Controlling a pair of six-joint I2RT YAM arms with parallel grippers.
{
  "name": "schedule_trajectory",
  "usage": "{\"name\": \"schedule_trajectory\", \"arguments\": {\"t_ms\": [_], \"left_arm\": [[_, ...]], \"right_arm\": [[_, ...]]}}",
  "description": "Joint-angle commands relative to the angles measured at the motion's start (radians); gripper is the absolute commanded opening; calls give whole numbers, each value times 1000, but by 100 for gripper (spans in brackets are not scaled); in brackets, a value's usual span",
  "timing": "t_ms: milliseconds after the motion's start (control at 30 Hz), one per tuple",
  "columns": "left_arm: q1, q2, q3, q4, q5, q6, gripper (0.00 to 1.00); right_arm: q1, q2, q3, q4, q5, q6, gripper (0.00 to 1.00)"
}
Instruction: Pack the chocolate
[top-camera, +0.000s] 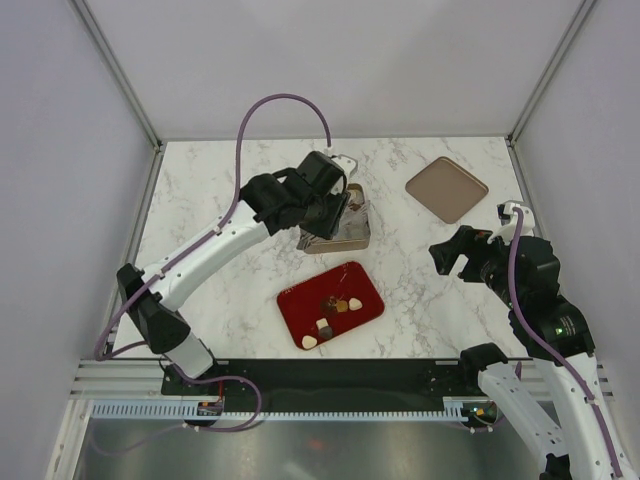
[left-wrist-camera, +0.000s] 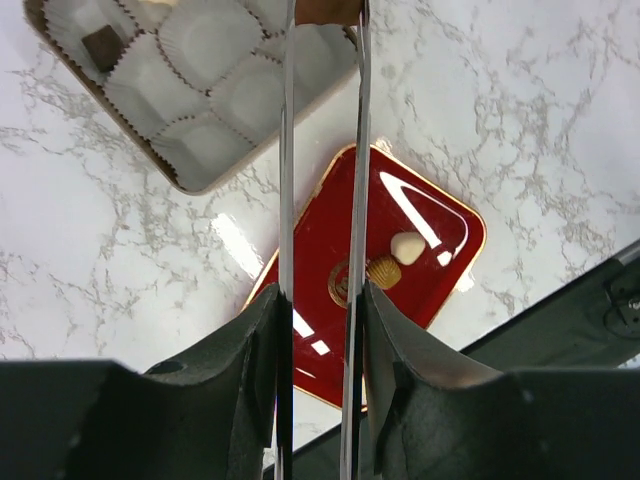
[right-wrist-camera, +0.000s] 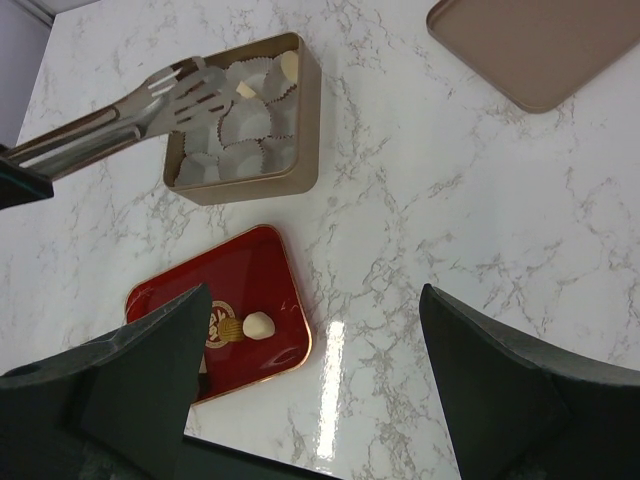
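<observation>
— Marble table (top-camera: 220, 190), white walls. List what stands on it.

— Item one: gold box (top-camera: 358, 238) lined with paper cups (left-wrist-camera: 205, 40), centre. Item two: red tray (top-camera: 300, 300), nearer my arm bases. Item three: tan lid (top-camera: 447, 189), far right, well apart from the box.

— And the chocolate (top-camera: 310, 342)?

— About five pieces lie loose on the red tray. In the box I count one dark square (left-wrist-camera: 102, 45) and two pale pieces (right-wrist-camera: 288, 65), each in its own cup. Most cups are bare. I judge the packing less than half done: the tray is yet to be emptied and the lid is off.

— Grippers?

— Left gripper (left-wrist-camera: 320, 385): clamped narrow on steel tongs (right-wrist-camera: 150, 100), whose tips hang over the box. Right gripper (right-wrist-camera: 320, 400): spread wide, holding nothing, off to the right of the tray.

— Where do the views differ?

— Only the left wrist view shows the dark square. It also shows a brown shape between the tong tips, cut off at the top edge; I cannot tell whether that is a piece. Only the right wrist view shows both pale pieces and the slotted tong ends. From overhead, my left arm hides most of the box.
</observation>
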Motion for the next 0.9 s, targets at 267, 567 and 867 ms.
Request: {"name": "schedule_trajectory", "arguments": {"t_ms": [267, 567, 867], "left_arm": [[141, 83, 53, 89, 122, 76, 39], [150, 190, 63, 118, 125, 78, 40], [161, 238, 58, 132, 125, 95, 42]], "right_arm": [[0, -2, 11, 39, 19, -7, 93], [0, 7, 20, 36, 30, -19, 93], [-1, 14, 17, 39, 30, -21, 93]]}}
